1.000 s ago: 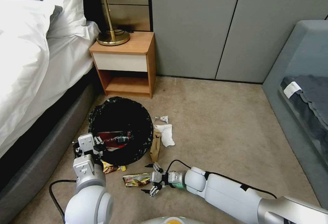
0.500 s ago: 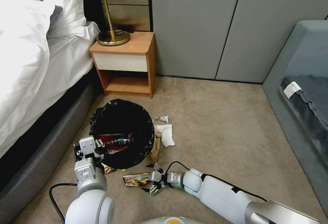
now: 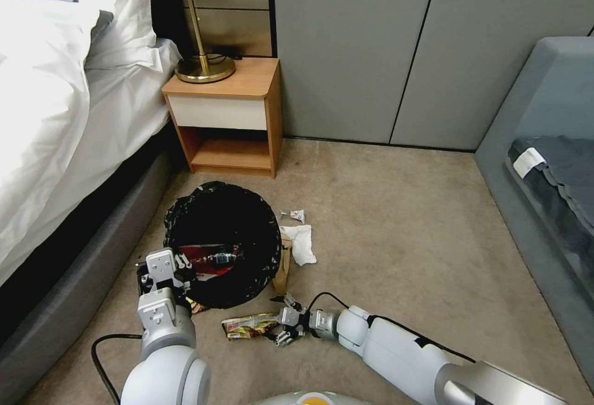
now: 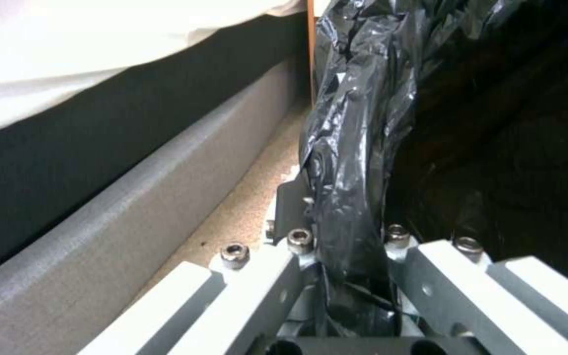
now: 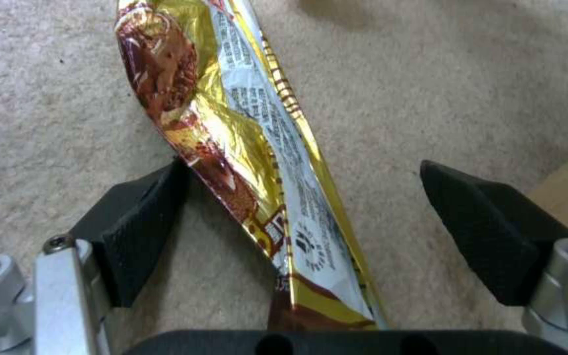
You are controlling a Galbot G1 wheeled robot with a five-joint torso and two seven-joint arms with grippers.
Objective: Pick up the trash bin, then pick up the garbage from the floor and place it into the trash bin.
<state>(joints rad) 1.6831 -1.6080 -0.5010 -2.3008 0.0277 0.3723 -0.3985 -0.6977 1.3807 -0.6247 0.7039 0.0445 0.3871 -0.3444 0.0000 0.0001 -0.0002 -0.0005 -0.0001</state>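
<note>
Down on the floor (image 3: 396,225), the right gripper (image 5: 303,217) lies low with its black pads (image 5: 143,222) spread wide on either side of a yellow snack wrapper (image 5: 244,148), one pad apparently brushing its edge. Beside the bed (image 3: 55,114), the left gripper (image 3: 166,269) is clamped on the liner-covered rim of the trash bin (image 3: 219,241), which holds a red-and-white wrapper (image 3: 207,255).

White-grey arms, black cables, silver hex screws, black end effector pads (image 5: 143,222).

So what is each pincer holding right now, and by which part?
Left pincer grips the trash bin by its liner-covered rim. Right pincer is open around the yellow snack wrapper, not gripping.
</note>
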